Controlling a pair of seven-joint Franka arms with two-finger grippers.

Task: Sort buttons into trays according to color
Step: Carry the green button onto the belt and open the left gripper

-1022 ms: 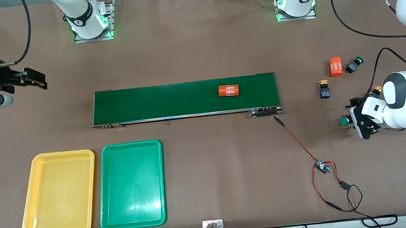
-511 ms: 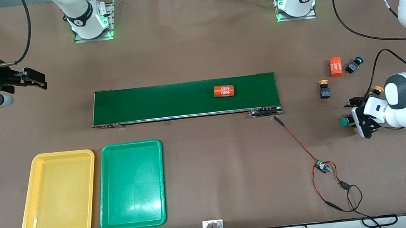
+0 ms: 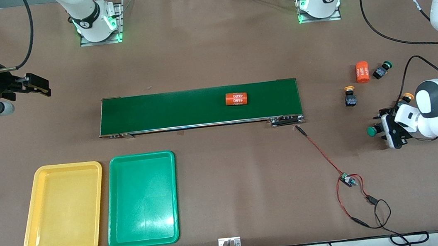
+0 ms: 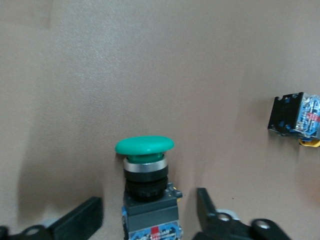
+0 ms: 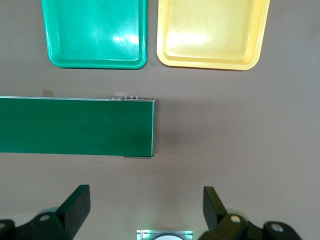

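Green-capped button (image 4: 145,172) on table at left arm's end, bracketed by left gripper (image 4: 150,220), jaws spread, not touching. Could tip if pinch lands off-centre. Right gripper (image 5: 142,210) waiting, spread, empty.

The green button (image 4: 145,172) between the left gripper's fingers (image 4: 80,217) is cut off at the left wrist picture's edge — only the top of its blue-and-black body shows, and the pads are not touching it. At about three o'clock from it, a second button (image 4: 295,117) runs off the frame, its yellow cap a sliver. In the front view, a yellow-capped button (image 3: 407,96) is mostly hidden by the left arm. The right arm's upper links leave that frame — as do the cables (image 3: 365,222) at six o'clock.
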